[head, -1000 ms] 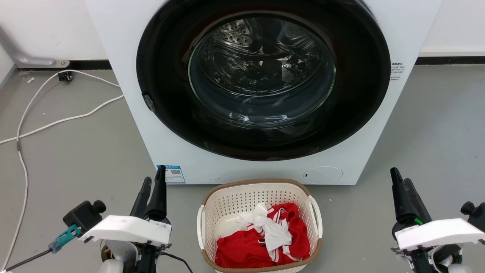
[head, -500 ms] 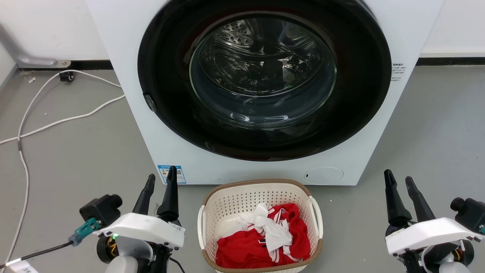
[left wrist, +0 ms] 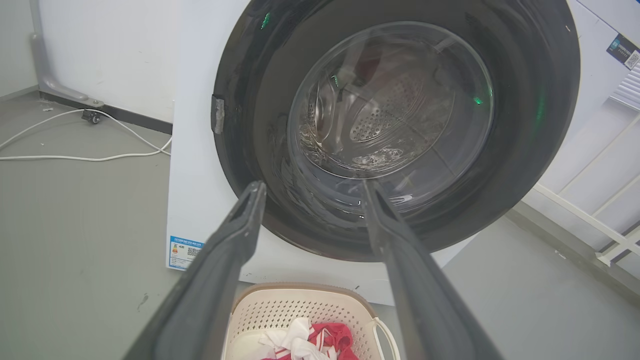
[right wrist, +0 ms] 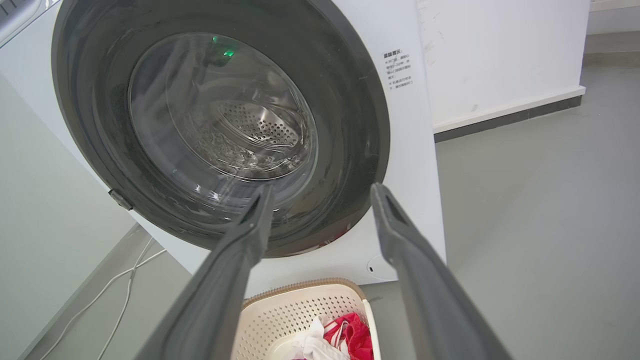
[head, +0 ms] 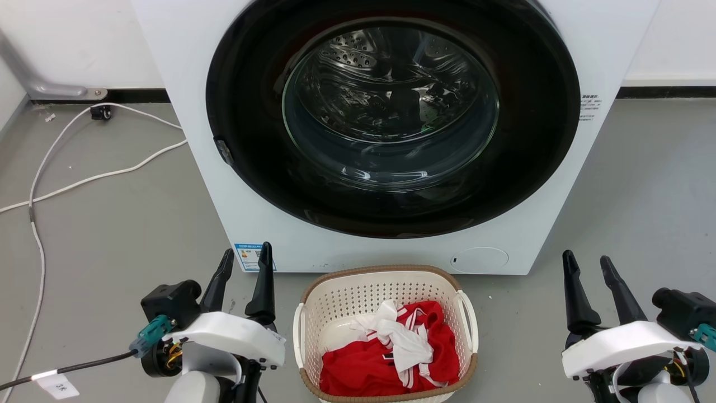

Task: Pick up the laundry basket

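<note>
The laundry basket [head: 373,269] stands on the grey floor just in front of the washer, cream with a brown rim and white side handles. Red and white clothes [head: 391,352] lie inside it. My left gripper [head: 247,249] hovers to the basket's left, open and empty, fingers pointing at the washer. My right gripper [head: 586,256] is further off on the basket's right, also open and empty. The left wrist view has the basket [left wrist: 280,315] low between my left gripper's [left wrist: 312,184] fingers. In the right wrist view, the basket [right wrist: 300,310] lies below my right gripper [right wrist: 322,187].
A white front-loading washer [head: 190,140] with a closed round glass door [head: 391,106] rises directly behind the basket. White cables [head: 84,179] trail over the floor at the left, toward the wall. Bare grey floor lies on both sides of the basket.
My left gripper has moved right, closer to the basket, and my right gripper slightly left. Both pairs of fingers now show spread apart. The basket has stayed put.
</note>
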`<state>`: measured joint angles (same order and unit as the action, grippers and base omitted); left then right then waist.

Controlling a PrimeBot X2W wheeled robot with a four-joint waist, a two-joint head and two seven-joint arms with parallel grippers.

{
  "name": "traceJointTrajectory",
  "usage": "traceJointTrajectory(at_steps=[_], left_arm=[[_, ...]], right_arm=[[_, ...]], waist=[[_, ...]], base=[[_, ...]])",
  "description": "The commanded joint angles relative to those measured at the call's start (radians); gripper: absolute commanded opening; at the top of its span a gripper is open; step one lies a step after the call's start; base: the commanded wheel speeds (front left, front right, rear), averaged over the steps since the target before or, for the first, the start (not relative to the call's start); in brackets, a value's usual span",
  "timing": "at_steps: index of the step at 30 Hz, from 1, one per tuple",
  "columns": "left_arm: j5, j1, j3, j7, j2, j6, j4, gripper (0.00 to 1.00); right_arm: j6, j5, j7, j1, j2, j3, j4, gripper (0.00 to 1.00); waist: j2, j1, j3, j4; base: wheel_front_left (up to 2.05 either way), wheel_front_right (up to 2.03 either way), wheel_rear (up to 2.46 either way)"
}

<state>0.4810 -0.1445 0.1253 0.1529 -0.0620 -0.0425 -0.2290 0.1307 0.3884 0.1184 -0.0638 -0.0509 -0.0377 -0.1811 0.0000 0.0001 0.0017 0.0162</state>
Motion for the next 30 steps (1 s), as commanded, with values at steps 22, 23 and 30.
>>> traceJointTrajectory(at_steps=[22, 23, 30], left_arm=[[-0.225, -0.033, 0.047, 0.056, -0.010, 0.044, -0.029, 1.00], [-0.233, -0.034, 0.049, 0.058, -0.011, 0.045, -0.031, 1.00], [-0.288, -0.038, 0.058, 0.074, -0.010, 0.058, -0.042, 1.00]], right_arm=[[0.000, -0.250, 0.034, -0.024, 0.000, 0.010, 0.001, 1.00], [0.000, -0.258, 0.033, -0.023, 0.000, 0.010, 0.001, 1.00], [0.000, -0.317, 0.032, -0.018, 0.000, 0.012, 0.008, 1.00]], waist=[[0.0000, 0.0000, 0.000, 0.007], [0.0000, 0.0000, 0.000, 0.008], [0.0000, 0.0000, 0.000, 0.010]], base=[[0.00, 0.00, 0.00], [0.00, 0.00, 0.00], [0.00, 0.00, 0.00]])
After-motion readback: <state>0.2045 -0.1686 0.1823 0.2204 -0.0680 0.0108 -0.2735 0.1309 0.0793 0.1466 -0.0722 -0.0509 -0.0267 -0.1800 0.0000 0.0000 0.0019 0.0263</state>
